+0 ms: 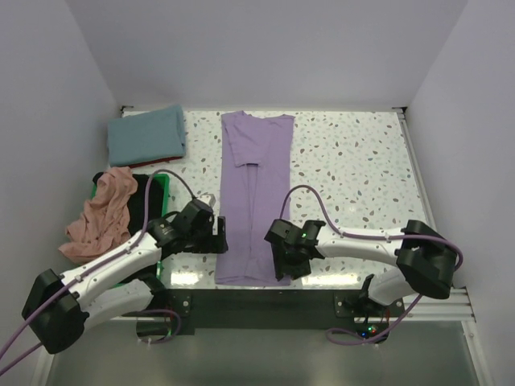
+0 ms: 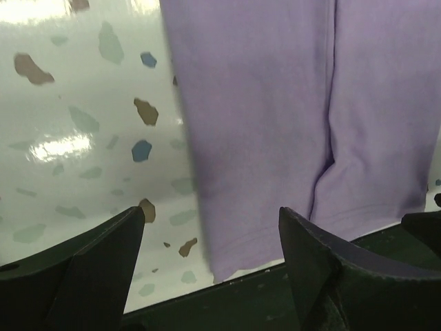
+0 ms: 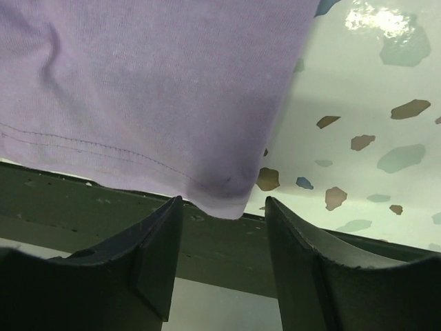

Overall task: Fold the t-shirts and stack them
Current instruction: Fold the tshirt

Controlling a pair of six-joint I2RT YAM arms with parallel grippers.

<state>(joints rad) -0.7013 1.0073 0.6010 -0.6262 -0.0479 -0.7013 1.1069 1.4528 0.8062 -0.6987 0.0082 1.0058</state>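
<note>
Right claw: I see the right claw [image 3: 224, 205] spread open with nothing pinched. The near right hem corner of the lavender t-shirt [image 3: 138, 89] sits just in front of the gap between its fingers, at the near edge of the counter [image 1: 354, 161].
Left claw: the left claw [image 2: 212, 221] is open too, at the near left hem corner. From its wrist camera the shirt's left edge runs away from the gap between the fingers, and no cloth is gripped. I cannot tell whether either claw touches the fabric.
Arm pose: the left arm [image 1: 113, 269] and right arm [image 1: 362, 241] both reach inward from their bases. Their elbows are out to the sides and their wrists face the hem from either side.
Lavender t-shirt: it lies lengthwise mid-counter as a narrow strip with its sides folded in. The hem is toward me and the collar is at the far end.
Green bin: the green bin [image 1: 163, 186] stands left of the left claw. A crumpled salmon pink t-shirt [image 1: 100, 217] spills over its left rim, and a black t-shirt [image 1: 142, 199] lies inside beside it.
Teal t-shirt: the teal t-shirt [image 1: 147, 134] is folded in the far left corner, apart from the lavender one.
</note>
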